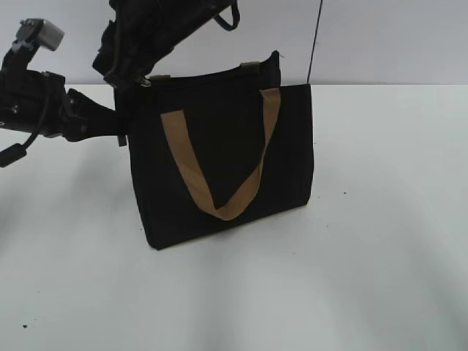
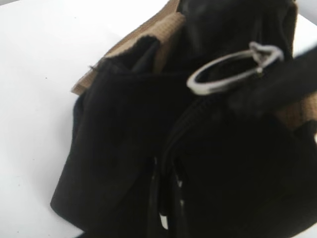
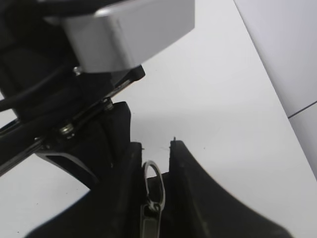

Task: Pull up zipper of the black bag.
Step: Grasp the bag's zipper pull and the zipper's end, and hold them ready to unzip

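Observation:
The black bag (image 1: 219, 146) stands upright on the white table with a tan strap handle (image 1: 219, 201) hanging down its front. The zipper's silvery pull (image 1: 146, 81), a tab with a ring, sits at the bag's top left corner. My right gripper (image 1: 141, 72) reaches across from above. In the right wrist view its two fingers (image 3: 156, 148) are still part open on either side of the pull (image 3: 151, 198). My left gripper (image 1: 121, 128) is shut on the bag's left edge. The left wrist view shows the fabric (image 2: 114, 148) filling the jaws (image 2: 166, 208) and the ring (image 2: 225, 72).
The left arm's silver wrist camera (image 3: 129, 29) sits close beside the right gripper. A thin black cable (image 1: 314, 44) hangs behind the bag at the wall. The white table (image 1: 380, 256) spreads to the front and right.

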Tool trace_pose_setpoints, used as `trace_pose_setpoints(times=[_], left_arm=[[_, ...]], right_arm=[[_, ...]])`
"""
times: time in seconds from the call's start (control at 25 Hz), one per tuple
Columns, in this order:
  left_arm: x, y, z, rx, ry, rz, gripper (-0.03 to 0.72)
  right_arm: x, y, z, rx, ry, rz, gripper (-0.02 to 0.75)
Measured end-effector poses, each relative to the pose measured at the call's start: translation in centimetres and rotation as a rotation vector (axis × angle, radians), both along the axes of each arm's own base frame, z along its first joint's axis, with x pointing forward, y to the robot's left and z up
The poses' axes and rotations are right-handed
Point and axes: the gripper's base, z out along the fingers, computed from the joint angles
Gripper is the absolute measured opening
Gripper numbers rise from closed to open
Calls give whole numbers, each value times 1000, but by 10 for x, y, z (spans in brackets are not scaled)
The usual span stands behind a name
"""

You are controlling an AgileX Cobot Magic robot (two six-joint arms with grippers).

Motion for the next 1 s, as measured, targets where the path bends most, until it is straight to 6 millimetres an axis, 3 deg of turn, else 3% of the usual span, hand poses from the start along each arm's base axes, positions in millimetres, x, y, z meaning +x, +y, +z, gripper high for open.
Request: trace_pose_setpoints(times=[0.12, 0.2, 0.28, 0.52, 0.72, 1.0], left_arm=[[0, 0, 0, 0, 0, 0, 13], [0, 0, 0, 0, 0, 0, 13], [0, 0, 0, 0, 0, 0, 13], [0, 0, 0, 1, 0, -1, 13], [0, 0, 0, 7, -1, -6, 13], [-4, 1, -4, 44, 43, -22, 13]], right_arm=[[0, 0, 0, 3, -3, -2, 127], [0, 0, 0, 3, -2, -2, 36], [0, 0, 1, 4, -2, -2, -8], [0, 0, 3, 8, -7, -3, -13], [-3, -6, 20, 34, -27, -14, -13], [8, -32, 24, 35, 89, -99, -13]])
